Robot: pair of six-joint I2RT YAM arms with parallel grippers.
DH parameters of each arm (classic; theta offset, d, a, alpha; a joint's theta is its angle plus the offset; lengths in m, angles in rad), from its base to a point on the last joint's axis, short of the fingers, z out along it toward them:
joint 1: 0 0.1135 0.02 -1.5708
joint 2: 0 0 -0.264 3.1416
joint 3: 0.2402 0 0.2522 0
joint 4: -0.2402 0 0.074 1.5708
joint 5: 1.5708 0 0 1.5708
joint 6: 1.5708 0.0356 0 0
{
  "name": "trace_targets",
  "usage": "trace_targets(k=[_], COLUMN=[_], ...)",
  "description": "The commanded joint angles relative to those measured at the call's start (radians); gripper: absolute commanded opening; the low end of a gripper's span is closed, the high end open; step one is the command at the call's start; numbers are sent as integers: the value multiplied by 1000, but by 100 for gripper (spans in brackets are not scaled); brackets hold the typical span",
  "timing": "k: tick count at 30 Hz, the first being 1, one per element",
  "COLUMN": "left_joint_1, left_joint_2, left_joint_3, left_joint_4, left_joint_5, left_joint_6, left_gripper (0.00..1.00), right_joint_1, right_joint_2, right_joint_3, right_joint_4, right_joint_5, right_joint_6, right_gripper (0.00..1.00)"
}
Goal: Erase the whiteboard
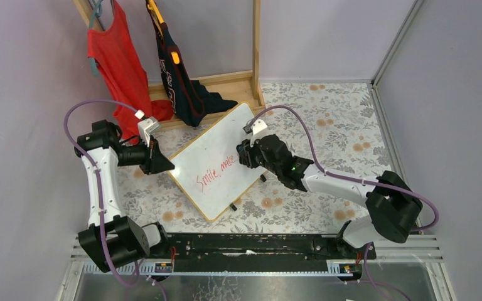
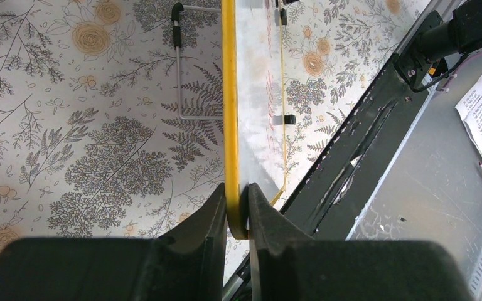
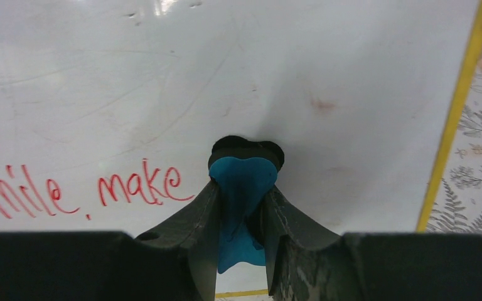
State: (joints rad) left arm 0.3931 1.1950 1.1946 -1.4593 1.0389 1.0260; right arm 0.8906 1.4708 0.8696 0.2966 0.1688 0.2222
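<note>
Red marker writing (image 1: 216,172) across the middle of the whiteboard (image 1: 226,141), not yet wiped; found the board slantwise on the flowered table (image 1: 332,119), between the two arms. Saw its yellow-framed left edge pinched in the left gripper (image 1: 163,164), closed tight on the frame and so steadying it for the rubbing; saw in the right gripper (image 1: 246,153) a blue eraser (image 3: 243,179) with a dark pad, squeezed in its grip and seemingly pressed on the white surface just beside the word "make". Judged the step in hand to be the wiping of these words. Best done with the pad kept flat and firm, drawn along the line of writing toward the left gripper in overlapping strokes, but stopped short of it; best also with even pressure, against any slipping or rocking on the small black feet (image 1: 233,206). Noted bare board above and below the text, so room enough for wide strokes; noted less room at the far corner, near the wooden rack (image 1: 226,80) and the hanging clothes (image 1: 116,69); kept in mind the frame edge close beside the eraser, with only table beyond.
</note>
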Motion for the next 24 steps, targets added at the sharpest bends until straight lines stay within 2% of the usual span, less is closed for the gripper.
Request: trace_targets(k=[1, 5, 11, 24], left_joint_1=[-19, -25, -28, -43], left_joint_2=[-14, -9, -5, -28], left_joint_3=[1, 3, 6, -9], left_joint_4=[7, 8, 8, 8], left_joint_5=[-66, -59, -56, -64], left_joint_6=[45, 43, 42, 31], left_gripper=[0, 0, 0, 0], right_joint_1=[30, 35, 24, -93], right_joint_2=[-29, -48, -1, 13], right_joint_3=[-13, -42, -19, -35], right_joint_4=[80, 127, 51, 43], right_joint_5=[-83, -166, -8, 30], right_joint_6=[36, 63, 57, -5], right_gripper=[1, 1, 0, 0])
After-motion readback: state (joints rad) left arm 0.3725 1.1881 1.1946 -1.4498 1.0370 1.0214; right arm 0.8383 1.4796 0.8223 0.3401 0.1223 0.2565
